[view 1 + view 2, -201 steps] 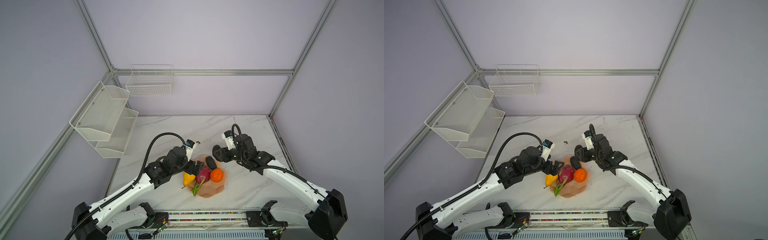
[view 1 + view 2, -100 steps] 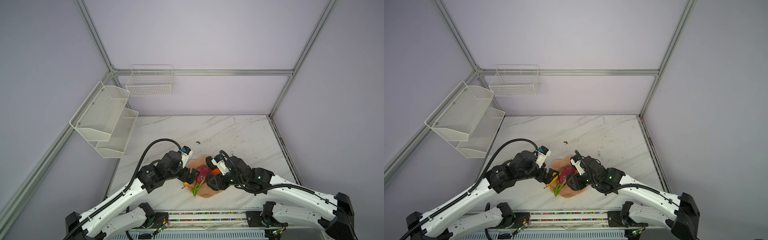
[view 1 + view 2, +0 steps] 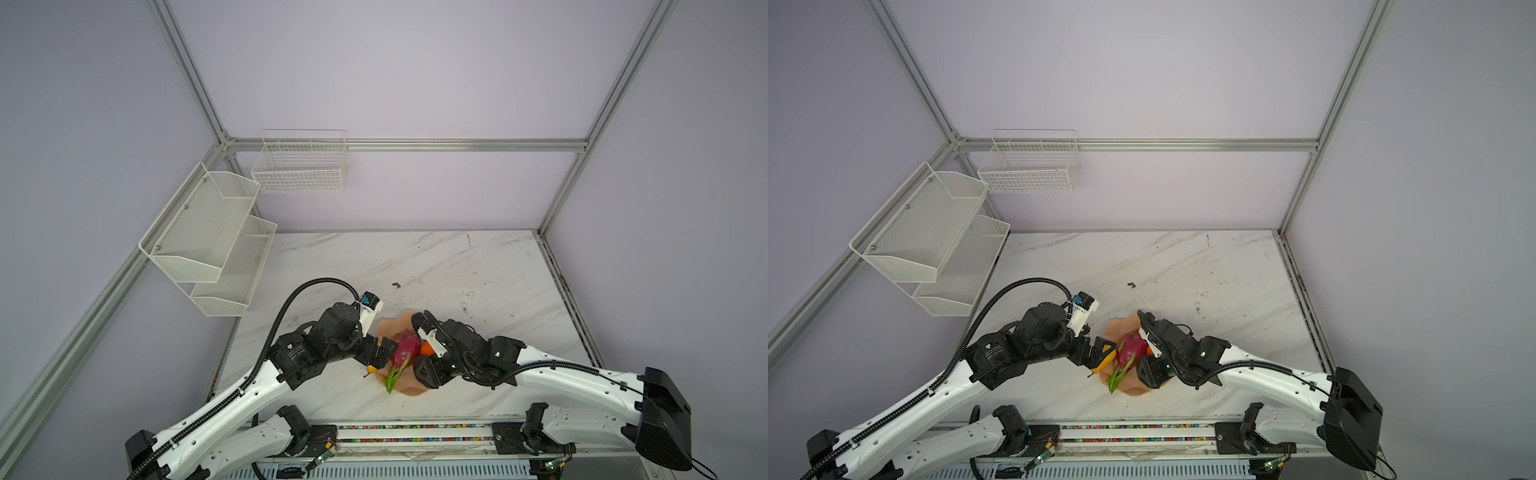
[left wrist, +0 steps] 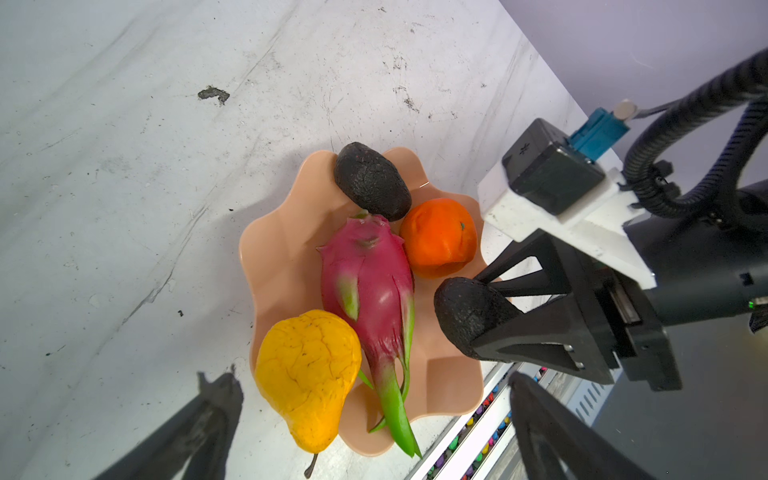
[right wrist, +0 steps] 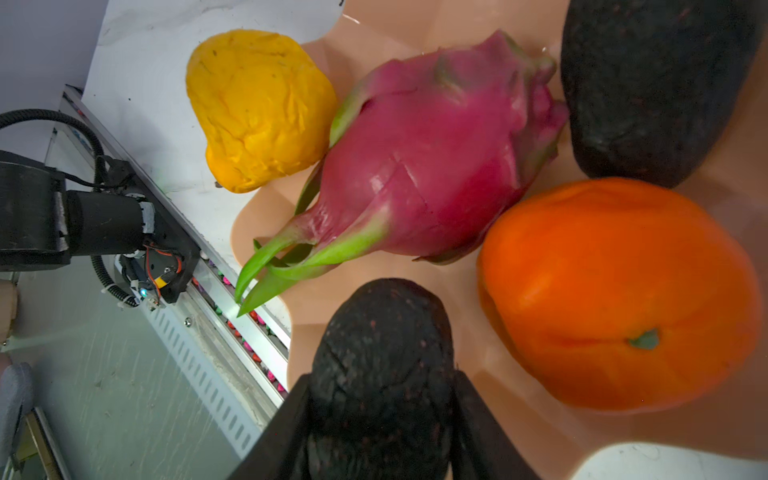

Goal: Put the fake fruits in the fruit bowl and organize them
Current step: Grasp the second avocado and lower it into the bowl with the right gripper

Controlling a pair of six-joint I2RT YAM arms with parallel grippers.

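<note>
Peach-pink scalloped bowl (image 4: 282,249), holding: magenta dragon fruit (image 4: 365,282) lying central, green tips overhanging rim; orange (image 4: 438,237) alongside; yellow pear (image 4: 307,374) straddling rim; black avocado (image 4: 372,180) on rim; second avocado (image 4: 457,307) clamped in right end effector (image 5: 380,415) over bowl's edge.

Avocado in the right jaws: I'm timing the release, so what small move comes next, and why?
Probably ease the right jaws down slightly and open them: the avocado they hold hangs over a bare part of the bowl, beside the orange and dragon fruit.
</note>
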